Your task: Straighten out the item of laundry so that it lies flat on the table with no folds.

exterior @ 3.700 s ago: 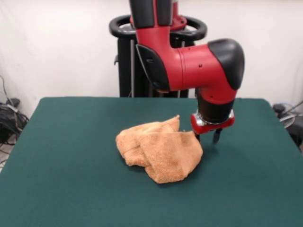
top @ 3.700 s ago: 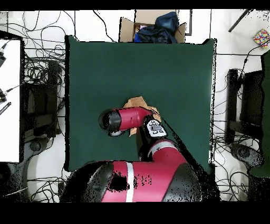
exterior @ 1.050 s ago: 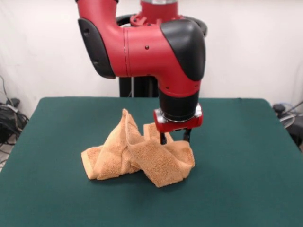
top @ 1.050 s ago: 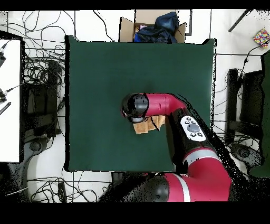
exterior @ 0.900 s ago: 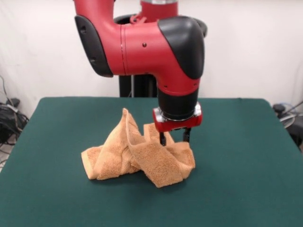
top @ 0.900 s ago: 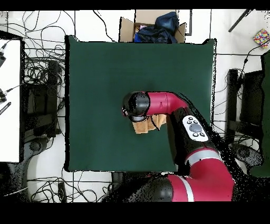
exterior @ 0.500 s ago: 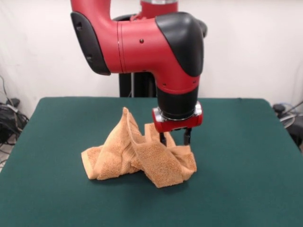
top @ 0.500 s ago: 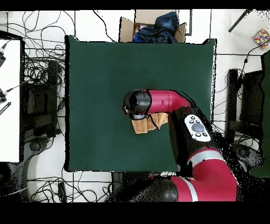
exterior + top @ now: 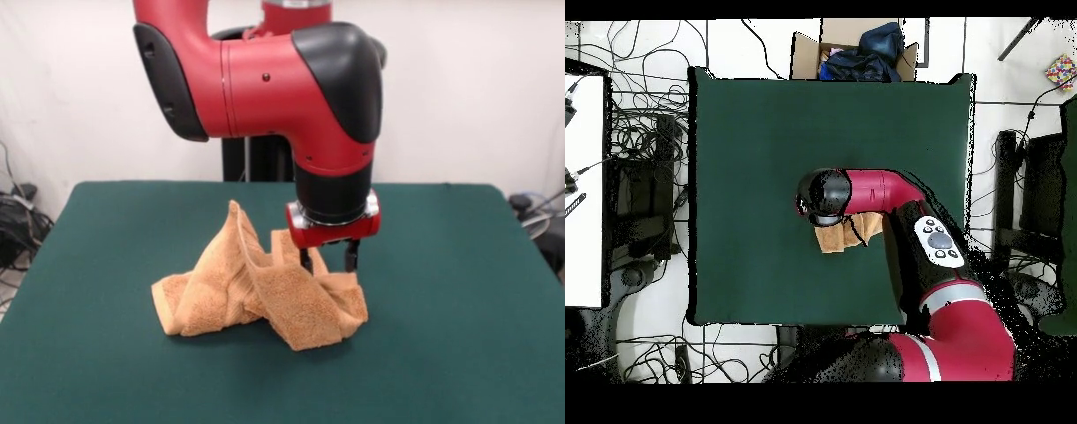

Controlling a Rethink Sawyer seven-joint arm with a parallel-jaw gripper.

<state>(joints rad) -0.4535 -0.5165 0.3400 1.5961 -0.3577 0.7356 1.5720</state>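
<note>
The orange-tan towel (image 9: 256,291) lies crumpled in a heap near the middle of the dark green table (image 9: 459,291). One fold stands up in a peak at its left and a thick twisted roll crosses its front. My gripper (image 9: 327,259) hangs straight down at the towel's back right part. Its two fingers are spread apart, with their tips down behind the cloth's top edge. In the overhead view the arm's wrist covers the gripper, and only part of the towel (image 9: 840,236) shows on the table (image 9: 765,130).
The robot's black pedestal (image 9: 252,150) stands behind the table's far edge. In the overhead view a cardboard box with dark cloth (image 9: 857,50) sits beyond the table, cables lie on the floor all round, and a white table (image 9: 583,190) stands at the left.
Since 3.7 s ago the arm has moved from beside the towel's right edge to over it, and the towel has been drawn out left with a raised peak. Over the last second almost nothing moves.
</note>
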